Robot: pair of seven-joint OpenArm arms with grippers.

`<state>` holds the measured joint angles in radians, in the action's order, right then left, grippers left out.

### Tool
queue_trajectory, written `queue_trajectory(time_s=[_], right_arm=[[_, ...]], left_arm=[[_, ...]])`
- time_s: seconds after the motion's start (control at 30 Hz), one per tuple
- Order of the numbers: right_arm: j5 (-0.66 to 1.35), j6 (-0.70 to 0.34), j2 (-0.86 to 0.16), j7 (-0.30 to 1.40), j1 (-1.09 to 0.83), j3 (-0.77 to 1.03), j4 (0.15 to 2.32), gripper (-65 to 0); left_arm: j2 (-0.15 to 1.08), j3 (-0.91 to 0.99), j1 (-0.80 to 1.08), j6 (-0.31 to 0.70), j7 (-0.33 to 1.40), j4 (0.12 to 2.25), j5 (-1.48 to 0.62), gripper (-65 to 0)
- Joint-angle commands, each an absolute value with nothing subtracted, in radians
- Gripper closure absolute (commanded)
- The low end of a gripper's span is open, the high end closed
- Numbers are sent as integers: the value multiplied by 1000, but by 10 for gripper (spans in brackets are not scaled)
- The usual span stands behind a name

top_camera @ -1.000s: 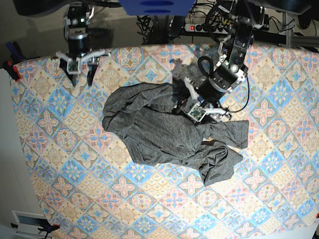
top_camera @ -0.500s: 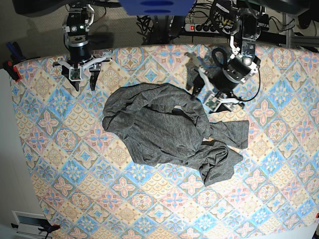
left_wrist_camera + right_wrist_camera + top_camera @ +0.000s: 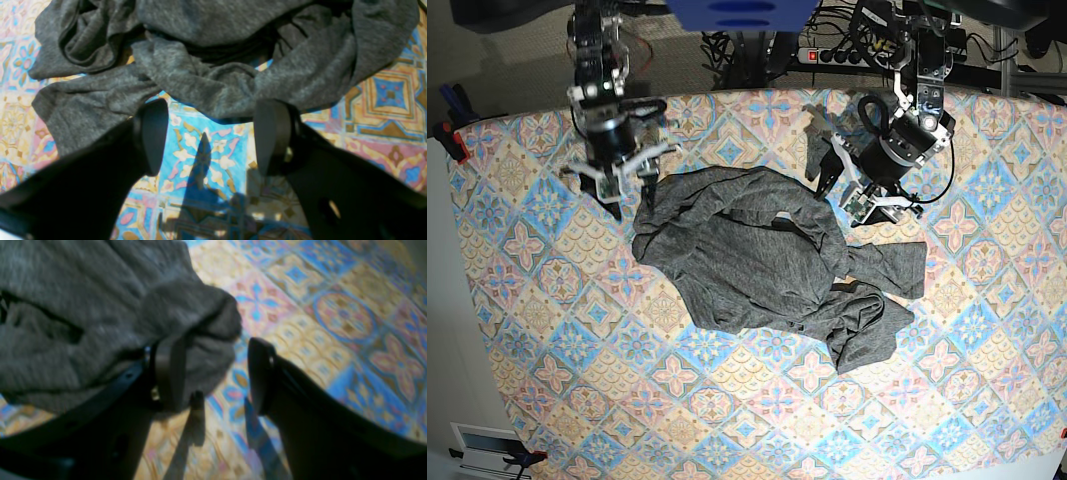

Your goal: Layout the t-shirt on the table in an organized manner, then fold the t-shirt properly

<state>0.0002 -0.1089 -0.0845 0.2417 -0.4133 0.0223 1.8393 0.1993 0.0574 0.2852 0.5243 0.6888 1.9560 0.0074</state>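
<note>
The table fills most of the base view, its cloth a pattern of pastel blue, pink and cream floral diamond tiles, bare along the bottom of the frame. At the centre lies the t-shirt, dark heather grey, crumpled in a wrinkled heap with folds overlapping and one part trailing toward the lower right. Just beyond its upper left edge the right gripper hangs over the cloth, jaws spread apart and holding nothing; in the right wrist view a bunched fold of the shirt lies between them, against one finger. At the upper right the left gripper sits beside the shirt's far edge, jaws released, empty. Beyond the table's far edge a dark floor carries tangled cables and a power strip.
</note>
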Motion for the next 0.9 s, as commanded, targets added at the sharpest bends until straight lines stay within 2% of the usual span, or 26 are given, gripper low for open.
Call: queue_trajectory(time_s=[0.0,0.2,0.4,0.87], right_arm=[[-1,-107,-90,237,-409,25,1859,-286],[-1,-107,-90,292,-335,25,1857,-286],[1,-211,-90,344,-277,25,1847,-286],[1,-214,-90,340,-199,25,1679,-286]], left_arm=[[202,59,286,521,667,1975,-1,-393],[202,58,294,521,667,1974,-1,-393],[202,58,300,521,667,1974,1,-393],[202,58,300,521,668,1974,1,-393]])
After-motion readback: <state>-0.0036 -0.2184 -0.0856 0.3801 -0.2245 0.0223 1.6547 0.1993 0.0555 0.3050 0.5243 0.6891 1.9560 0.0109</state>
